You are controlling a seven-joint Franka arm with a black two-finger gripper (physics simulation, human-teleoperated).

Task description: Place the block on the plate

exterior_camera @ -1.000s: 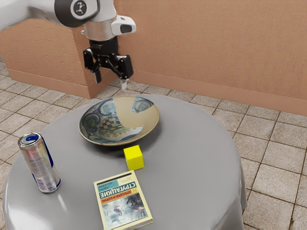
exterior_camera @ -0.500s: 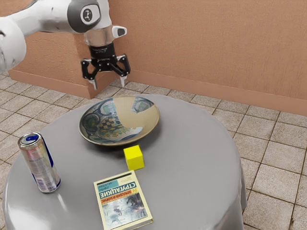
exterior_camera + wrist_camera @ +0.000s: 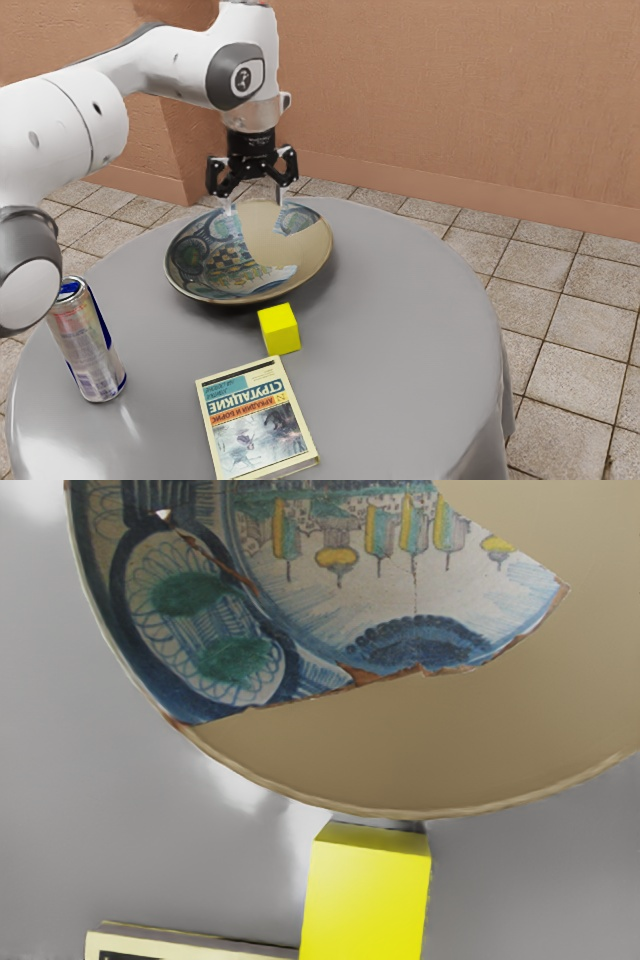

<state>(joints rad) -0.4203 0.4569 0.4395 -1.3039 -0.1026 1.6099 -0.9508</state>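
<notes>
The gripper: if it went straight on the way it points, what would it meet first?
Most likely the plate: the open gripper points down toward its far part in the exterior view, though depth is unclear and it could just miss it.

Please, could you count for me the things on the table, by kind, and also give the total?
Block: 1
Plate: 1
Can: 1
Book: 1
Total: 4

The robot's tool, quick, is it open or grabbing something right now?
Tool: open, holding nothing; the yellow block is on the table.
</notes>
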